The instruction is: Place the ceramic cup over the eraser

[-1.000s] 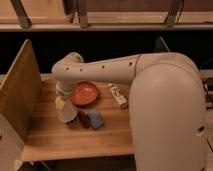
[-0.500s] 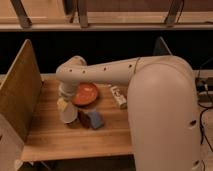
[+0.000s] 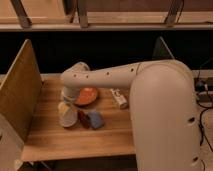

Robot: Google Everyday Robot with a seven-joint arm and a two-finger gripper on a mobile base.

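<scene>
Leftmost, I note a tall wooden side panel standing on edge along the left end of the wooden table. Just right of it, toward the near-left part of the tabletop, sits the ceramic cup, off-white and pale against the wood, with a yellowish patch at its upper left edge. The gripper hangs directly above and slightly behind the cup, at the end of the white arm; its tip is buried behind the wrist housing and the cup, so I cannot tell how the jaws stand or whether they have hold of the cup. Immediately right of the cup lies a small dark-red object, and touching that on its right is a light-blue block, set at a slant. Behind these two, farther from me, rests the orange bowl, partly covered by the arm on its left side. I cannot make out the eraser anywhere on the table; it may be hidden under the cup or the arm. Right of the bowl lies a long white tube, angled near-right. Farthest right, the robot's bulky white body fills the near foreground and covers that end of the table.
</scene>
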